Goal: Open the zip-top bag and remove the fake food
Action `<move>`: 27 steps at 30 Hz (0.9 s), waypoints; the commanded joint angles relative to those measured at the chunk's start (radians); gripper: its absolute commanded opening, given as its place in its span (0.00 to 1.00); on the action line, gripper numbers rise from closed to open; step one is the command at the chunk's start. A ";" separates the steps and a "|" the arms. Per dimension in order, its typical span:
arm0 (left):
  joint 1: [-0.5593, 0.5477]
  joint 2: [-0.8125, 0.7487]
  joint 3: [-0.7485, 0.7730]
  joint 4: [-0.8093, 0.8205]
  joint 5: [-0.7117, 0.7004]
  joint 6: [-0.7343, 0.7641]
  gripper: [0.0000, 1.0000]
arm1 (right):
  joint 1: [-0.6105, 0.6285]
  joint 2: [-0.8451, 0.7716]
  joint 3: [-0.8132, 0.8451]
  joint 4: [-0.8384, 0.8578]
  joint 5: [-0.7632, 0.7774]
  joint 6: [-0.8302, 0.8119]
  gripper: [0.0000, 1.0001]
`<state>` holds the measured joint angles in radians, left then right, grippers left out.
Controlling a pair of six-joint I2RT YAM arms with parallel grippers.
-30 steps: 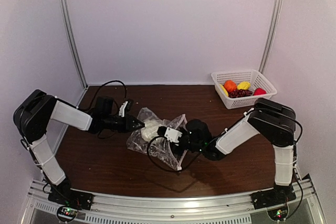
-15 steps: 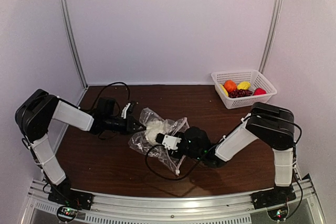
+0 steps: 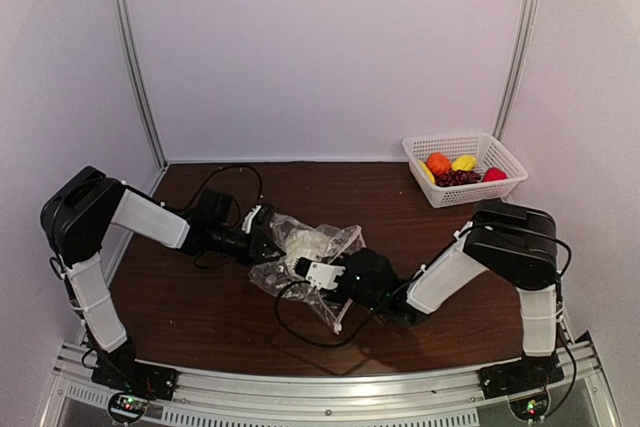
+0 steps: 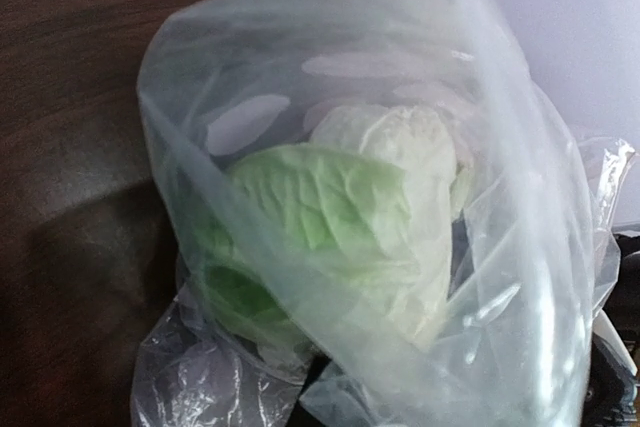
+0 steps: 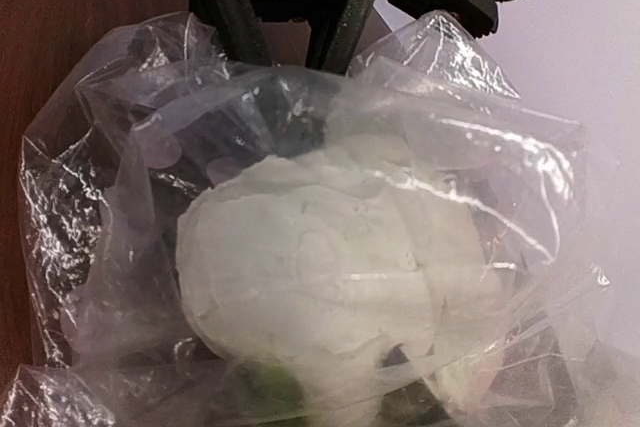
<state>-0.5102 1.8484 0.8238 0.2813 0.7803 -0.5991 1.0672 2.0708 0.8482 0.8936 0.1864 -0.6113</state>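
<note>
**Two sets of fingers on one bag, cabbage between them**

Top external: the zip-top bag [image 3: 335,242] lies crumpled at the middle of the bench [image 3: 200,307], between the arms. The left fingers [image 3: 268,245] are closed tight at its left edge, apparently pinching film. The right fingers [image 3: 300,264] press into its near-right side. Both touch the bag, so neither arm is nearer. Its long axis seems to run from far left to near right, though the crumpling blurs that. A white basket [image 3: 500,162] holding other toy pieces sits well apart at the far right.

Left wrist: its own fingers are out of frame. This view best shows the colour of the toy cabbage [image 4: 340,227], pale green and white, wrapped in plastic dead ahead.

Right wrist: film covers its own fingers, so I cannot tell how wide they stand or whether they hold anything. The left arm's black frame faces it across the bag, with the cabbage between. Top external shows the zip strip along the bag's right edge, but whether the mouth is open is likely the deciding unknown.
</note>
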 commanded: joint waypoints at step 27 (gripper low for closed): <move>0.204 -0.242 -0.118 -0.082 -0.291 -0.081 0.00 | 0.079 -0.394 -0.268 -0.182 -0.117 0.314 0.00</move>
<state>-0.3485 1.6474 0.7284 0.2073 0.5976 -0.6552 1.1316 1.7752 0.6304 0.7509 0.1154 -0.3859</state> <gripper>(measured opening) 0.005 0.143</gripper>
